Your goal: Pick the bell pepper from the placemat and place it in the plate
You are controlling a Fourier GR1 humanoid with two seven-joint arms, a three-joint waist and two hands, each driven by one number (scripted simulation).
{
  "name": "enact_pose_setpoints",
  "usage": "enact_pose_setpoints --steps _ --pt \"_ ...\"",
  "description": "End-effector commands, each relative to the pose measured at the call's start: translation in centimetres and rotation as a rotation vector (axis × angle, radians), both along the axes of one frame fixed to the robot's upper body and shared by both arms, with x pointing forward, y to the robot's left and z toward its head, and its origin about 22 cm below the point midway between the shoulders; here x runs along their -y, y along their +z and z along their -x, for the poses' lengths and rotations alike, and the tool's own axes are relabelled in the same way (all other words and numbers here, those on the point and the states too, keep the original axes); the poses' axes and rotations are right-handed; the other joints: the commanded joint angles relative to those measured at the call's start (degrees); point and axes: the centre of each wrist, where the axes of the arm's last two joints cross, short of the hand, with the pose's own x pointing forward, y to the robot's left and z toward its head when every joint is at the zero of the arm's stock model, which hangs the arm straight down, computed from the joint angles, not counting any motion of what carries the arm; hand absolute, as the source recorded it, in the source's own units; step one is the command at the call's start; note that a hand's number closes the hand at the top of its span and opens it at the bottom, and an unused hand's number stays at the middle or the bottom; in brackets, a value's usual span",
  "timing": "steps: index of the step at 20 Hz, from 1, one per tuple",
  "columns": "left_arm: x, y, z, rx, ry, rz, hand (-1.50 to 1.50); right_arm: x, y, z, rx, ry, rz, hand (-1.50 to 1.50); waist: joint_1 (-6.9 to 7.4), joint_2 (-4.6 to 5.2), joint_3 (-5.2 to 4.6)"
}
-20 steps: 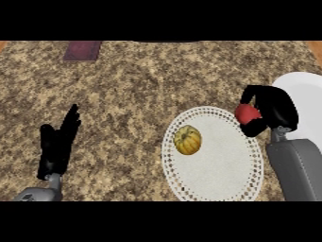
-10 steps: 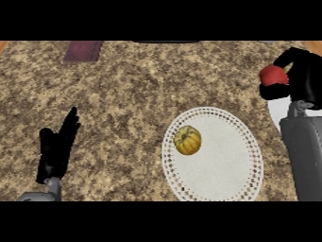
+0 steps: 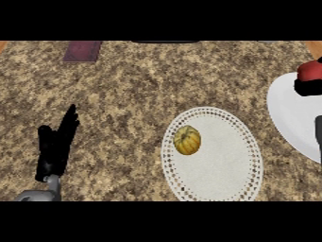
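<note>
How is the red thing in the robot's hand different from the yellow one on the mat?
The red bell pepper is held in the right hand above the white plate; the yellow-orange squash lies untouched on the round white placemat. The squash shows whole, with ribs; the hand partly hides the pepper. Both are small and rounded.
</note>
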Motion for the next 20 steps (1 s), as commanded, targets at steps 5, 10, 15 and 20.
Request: enact_pose_setpoints --steps 5,10,15,20 --pt "1.4 -1.4 -1.2 -0.007 -0.015 -0.007 0.00 5.4 -2.5 -1.5 -0.068 -0.078 -0.045 1.50 0.27 0.21 0.02" --pt "-1.5 -0.7 0.1 -0.002 -0.013 -0.004 0.00 9.7 -4.5 -0.4 -0.148 -0.102 -0.064 1.50 0.55 0.20 0.04" --pt "-0.4 0.6 -0.3 0.014 -0.013 -0.001 0.00 9.8 -6.0 -1.1 -0.291 -0.034 -0.191 1.50 0.67 0.17 0.05" --pt "1.1 0.7 -0.2 0.003 -0.021 0.001 0.00 12.2 -9.7 0.3 -0.475 -0.017 -0.293 1.50 0.93 0.33 0.09"
